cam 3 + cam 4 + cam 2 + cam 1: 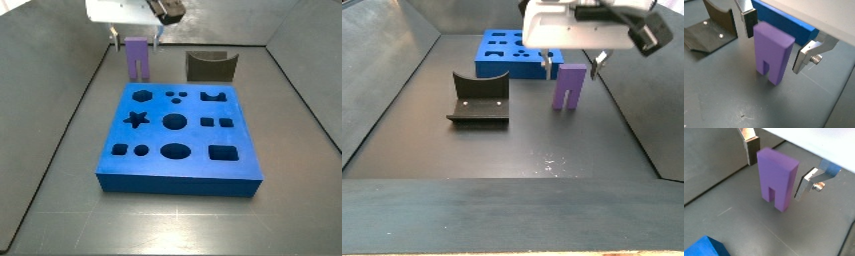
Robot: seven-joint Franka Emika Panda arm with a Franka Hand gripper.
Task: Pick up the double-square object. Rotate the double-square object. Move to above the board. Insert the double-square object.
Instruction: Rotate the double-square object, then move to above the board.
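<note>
The double-square object stands upright on the floor behind the board, between the gripper's spread, untouching jaws.

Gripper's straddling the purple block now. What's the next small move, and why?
Probably close the jaws. In both wrist views the gripper is open, its fingers on either side of the upright double-square object with gaps visible, so nothing is gripped. The block stands on the floor beside the board.
</note>
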